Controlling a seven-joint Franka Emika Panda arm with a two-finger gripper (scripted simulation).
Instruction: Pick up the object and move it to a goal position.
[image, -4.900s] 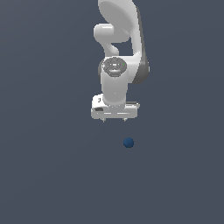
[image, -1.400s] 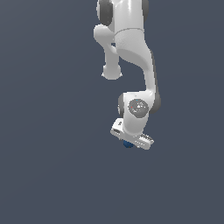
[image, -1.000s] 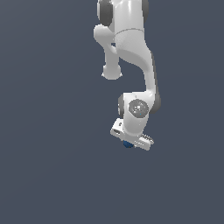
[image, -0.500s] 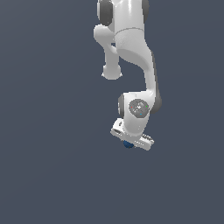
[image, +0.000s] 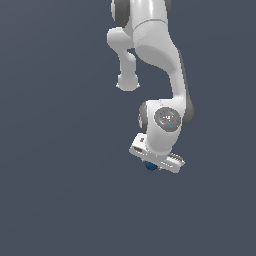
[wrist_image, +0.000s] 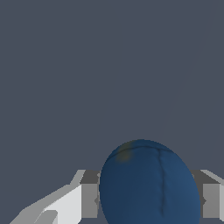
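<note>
The ball (wrist_image: 149, 183) fills the gap between the jaws. Beyond the fingertips (wrist_image: 89, 199), only bare grey ground (wrist_image: 87, 65) shows.

sphere (image: 149, 166): we see only a sliver under the gripper (image: 156, 163) in the exterior view
arm top: cut off at the upper edge

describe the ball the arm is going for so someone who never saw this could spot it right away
Follow the white arm down to its claw at the lower end. Tucked under it, between the fingers, sits a small dark blue sphere. It is the only coloured, round thing against the plain grey background.
</note>
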